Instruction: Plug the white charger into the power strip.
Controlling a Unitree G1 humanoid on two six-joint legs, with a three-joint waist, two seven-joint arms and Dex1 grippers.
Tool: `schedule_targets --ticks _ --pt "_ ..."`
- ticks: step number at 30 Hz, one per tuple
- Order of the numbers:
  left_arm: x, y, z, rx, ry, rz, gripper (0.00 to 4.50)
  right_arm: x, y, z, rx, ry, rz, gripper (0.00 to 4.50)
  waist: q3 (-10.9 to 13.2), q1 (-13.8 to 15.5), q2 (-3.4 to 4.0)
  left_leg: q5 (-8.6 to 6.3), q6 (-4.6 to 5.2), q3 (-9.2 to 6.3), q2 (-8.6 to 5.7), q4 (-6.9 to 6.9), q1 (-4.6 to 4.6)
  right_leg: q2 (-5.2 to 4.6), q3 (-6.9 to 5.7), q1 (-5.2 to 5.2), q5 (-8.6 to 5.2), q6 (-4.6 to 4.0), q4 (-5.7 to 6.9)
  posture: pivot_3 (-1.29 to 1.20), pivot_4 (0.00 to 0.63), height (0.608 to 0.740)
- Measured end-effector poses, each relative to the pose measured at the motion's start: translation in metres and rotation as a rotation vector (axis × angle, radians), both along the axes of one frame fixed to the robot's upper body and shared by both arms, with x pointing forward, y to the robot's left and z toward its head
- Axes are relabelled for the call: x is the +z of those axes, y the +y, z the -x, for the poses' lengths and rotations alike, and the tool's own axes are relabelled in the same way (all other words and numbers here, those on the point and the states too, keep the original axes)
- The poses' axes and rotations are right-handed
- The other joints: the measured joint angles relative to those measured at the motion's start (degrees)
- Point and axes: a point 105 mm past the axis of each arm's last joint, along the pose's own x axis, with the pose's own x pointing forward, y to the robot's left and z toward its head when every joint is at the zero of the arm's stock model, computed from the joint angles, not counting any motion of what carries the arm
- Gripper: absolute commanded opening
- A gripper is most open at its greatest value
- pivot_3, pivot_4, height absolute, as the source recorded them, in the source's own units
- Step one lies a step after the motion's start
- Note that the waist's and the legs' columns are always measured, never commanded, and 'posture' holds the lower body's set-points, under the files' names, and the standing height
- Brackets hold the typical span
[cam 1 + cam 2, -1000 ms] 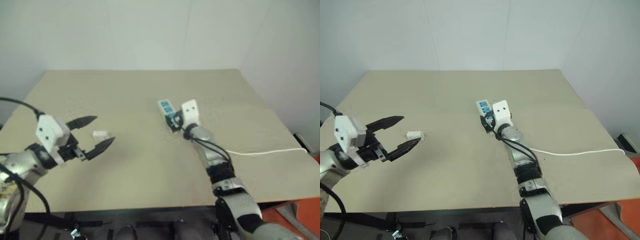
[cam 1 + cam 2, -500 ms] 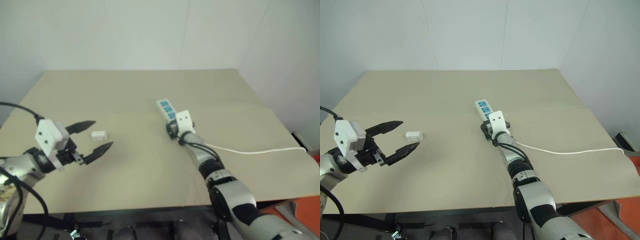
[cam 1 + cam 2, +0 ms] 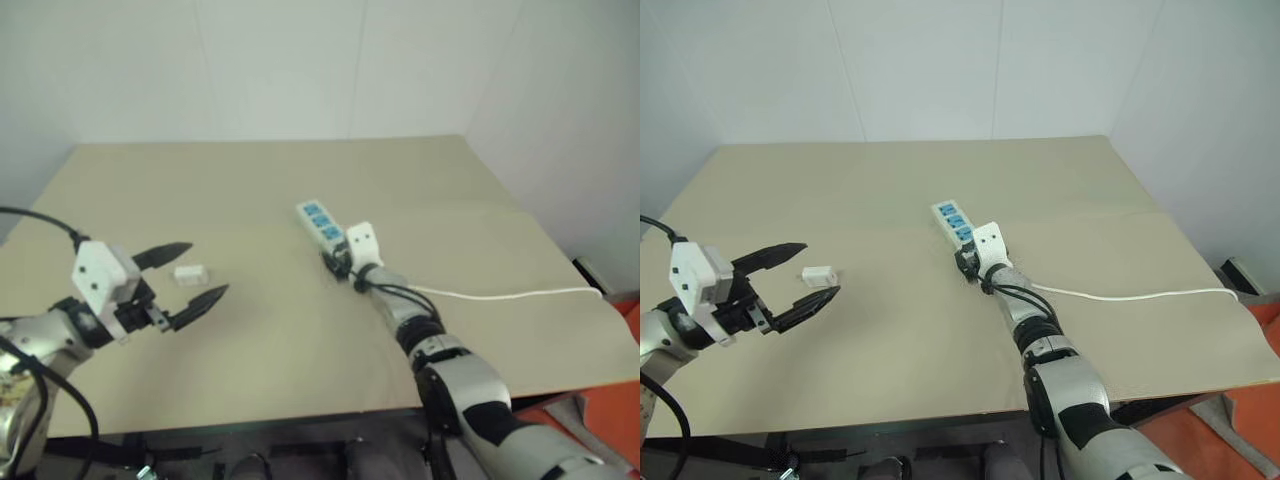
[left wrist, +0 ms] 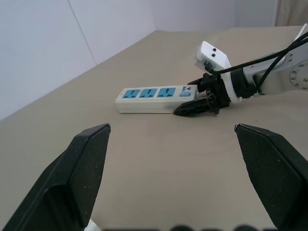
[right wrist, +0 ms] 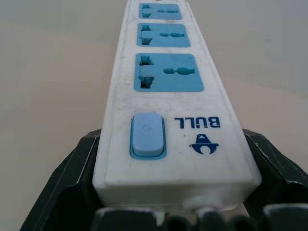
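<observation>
Table [image 3: 890, 330]: a beige top is carrying everything, running out to a white wall.
Power strip [image 3: 952, 221]: it is lying flat near the table's middle, three blue sockets facing up, its switch end sitting between the right gripper's fingers, its thin white cord [image 3: 1130, 295] trailing off toward the right edge.
Right gripper [image 4: 204, 95]: it is reaching low over the table, its black fingers [image 5: 72, 178] standing along both sides of the strip's switch end, gripping it.
Left gripper [image 3: 795, 277]: it is hovering above the table's left side with its fingers spread wide, holding nothing.
White charger [image 3: 817, 272]: it is lying on the table, well apart from the strip, showing between the left gripper's fingers.
</observation>
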Motion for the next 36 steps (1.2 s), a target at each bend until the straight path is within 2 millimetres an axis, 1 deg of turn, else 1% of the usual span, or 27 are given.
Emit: schedule_targets --ticks 3,6,10,12,17,20,24,29,36 --pt "-0.001 0.000 0.001 0.000 0.003 0.001 4.50 -0.003 -0.003 0.020 0.191 -0.036 0.003 3.42 0.01 0.31 0.02 0.00 0.00 0.01 -0.01 0.01 -0.04 -0.01 0.01 -0.01 0.00 0.02 -0.02 0.00 0.150 0.740" --pt "-0.002 0.000 0.002 0.000 0.007 0.001 4.50 -0.004 -0.008 0.050 0.420 -0.070 0.060 3.42 0.02 0.72 0.03 0.00 0.00 0.03 0.00 0.02 0.01 -0.01 0.01 0.00 0.01 0.04 0.01 0.00 0.150 0.740" --pt "-0.002 0.000 0.002 -0.002 0.006 0.002 4.50 0.000 -0.013 0.082 0.645 -0.090 0.128 3.42 0.02 0.70 0.03 0.00 0.00 0.08 0.01 0.02 0.10 0.00 0.05 0.02 0.01 0.05 0.03 0.00 0.150 0.740" --pt "-0.002 0.000 0.002 -0.003 0.006 0.001 4.50 -0.002 -0.015 0.093 0.724 -0.079 0.158 3.42 0.02 0.70 0.02 0.00 0.00 0.09 0.01 0.02 0.11 0.00 0.06 0.03 0.01 0.05 0.03 0.00 0.150 0.740" --pt "-0.002 -0.001 0.002 -0.004 0.005 0.001 4.50 -0.014 -0.016 0.105 0.837 -0.040 0.239 3.42 0.02 0.77 0.02 0.00 0.00 0.12 0.00 0.03 0.09 -0.01 0.07 0.02 0.01 0.05 0.00 0.00 0.150 0.740" --pt "-0.002 -0.001 0.002 -0.005 0.006 0.001 4.50 -0.024 -0.015 0.106 0.843 -0.011 0.253 4.45 0.02 0.75 0.01 0.00 0.00 0.13 0.00 0.03 0.09 0.00 0.08 0.01 0.01 0.04 0.01 0.00 0.150 0.740" --pt "-0.002 -0.001 0.002 -0.006 0.007 0.001 4.50 -0.024 -0.011 0.101 0.842 -0.017 0.260 4.48 -0.01 0.64 -0.03 0.00 0.00 0.14 0.01 0.03 0.21 0.01 0.12 0.09 0.03 0.05 0.03 0.00 0.150 0.740" --pt "-0.003 -0.001 0.003 -0.008 0.010 0.000 4.50 -0.024 -0.011 0.103 0.860 -0.018 0.251 4.48 -0.03 0.68 -0.06 0.00 0.00 0.15 0.01 0.02 0.20 0.01 0.13 0.09 0.03 0.06 0.02 0.00 0.150 0.740" --pt "-0.003 -0.001 0.003 -0.015 0.013 -0.001 4.50 -0.020 -0.016 0.117 0.886 0.009 0.180 4.48 -0.02 0.92 -0.05 0.00 0.00 0.15 0.00 0.03 0.15 0.00 0.12 0.07 0.02 0.06 0.00 0.00 0.150 0.740"
